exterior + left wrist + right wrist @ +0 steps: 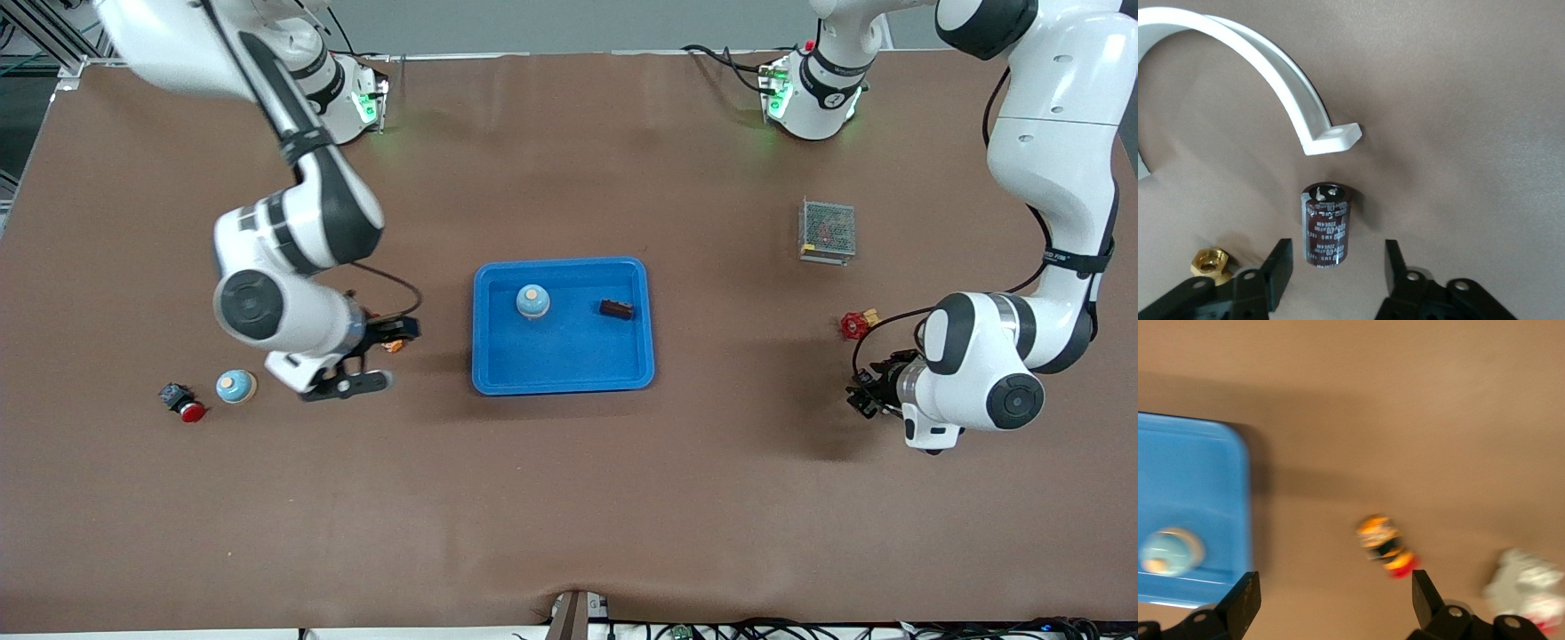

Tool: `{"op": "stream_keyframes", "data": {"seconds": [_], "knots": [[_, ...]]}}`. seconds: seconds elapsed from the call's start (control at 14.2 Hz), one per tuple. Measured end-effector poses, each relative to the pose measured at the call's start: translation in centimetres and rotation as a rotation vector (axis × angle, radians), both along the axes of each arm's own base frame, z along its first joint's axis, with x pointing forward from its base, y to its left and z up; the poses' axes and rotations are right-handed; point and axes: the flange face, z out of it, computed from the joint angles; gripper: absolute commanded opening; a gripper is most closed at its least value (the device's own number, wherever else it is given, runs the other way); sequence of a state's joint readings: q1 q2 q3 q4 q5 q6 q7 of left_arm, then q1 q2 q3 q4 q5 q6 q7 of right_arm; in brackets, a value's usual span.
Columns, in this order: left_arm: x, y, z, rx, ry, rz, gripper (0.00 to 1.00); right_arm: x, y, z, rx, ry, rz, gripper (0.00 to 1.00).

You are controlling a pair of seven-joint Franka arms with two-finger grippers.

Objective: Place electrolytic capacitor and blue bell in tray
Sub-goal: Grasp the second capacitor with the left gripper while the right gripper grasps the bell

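The bright-blue tray (562, 378) sits mid-table. In it stand a blue bell (532, 302) and a small dark brown piece (616, 309). The right wrist view shows the tray's corner (1198, 473) with that bell (1168, 553) inside. A dark brown electrolytic capacitor (1327, 223) rests on the table just ahead of my open left gripper (1337, 257), in line with the gap between its fingers; the front view hides it under the left arm. My left gripper (864, 391) is low near the left arm's end. My right gripper (378, 357) is open and empty over the table beside the tray (1335, 587).
A second blue bell (236, 386) and a red push button (184, 404) lie toward the right arm's end. A red valve knob (854, 325) and a metal mesh box (828, 229) lie near the left arm. A white curved clamp (1271, 73) and a brass nut (1209, 261) lie by the capacitor.
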State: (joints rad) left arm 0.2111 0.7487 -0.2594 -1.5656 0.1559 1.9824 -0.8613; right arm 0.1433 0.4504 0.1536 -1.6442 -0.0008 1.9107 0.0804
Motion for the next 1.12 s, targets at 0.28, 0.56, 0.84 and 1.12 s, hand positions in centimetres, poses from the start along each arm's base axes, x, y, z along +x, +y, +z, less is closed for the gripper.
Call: {"op": "stream_keyframes", "data": {"seconds": [0.28, 0.56, 0.84, 1.12], "knots": [[-0.1, 0.2, -0.4, -0.008, 0.005, -0.018, 0.58, 1.4, -3.9, -0.1, -0.036, -0.048, 0.103, 1.00], [-0.2, 1.9, -0.8, -0.017, 0.010, -0.019, 0.44, 2.8, -8.3, -0.5, -0.007, -0.081, 0.233, 1.00], [-0.2, 1.9, -1.0, -0.019, 0.012, -0.019, 0.19, 4.2, -14.7, -2.0, 0.021, -0.116, 0.373, 1.00], [-0.2, 1.9, -1.0, -0.019, 0.011, -0.019, 0.00, 4.5, -17.4, -3.0, 0.025, -0.115, 0.506, 1.00]]}}
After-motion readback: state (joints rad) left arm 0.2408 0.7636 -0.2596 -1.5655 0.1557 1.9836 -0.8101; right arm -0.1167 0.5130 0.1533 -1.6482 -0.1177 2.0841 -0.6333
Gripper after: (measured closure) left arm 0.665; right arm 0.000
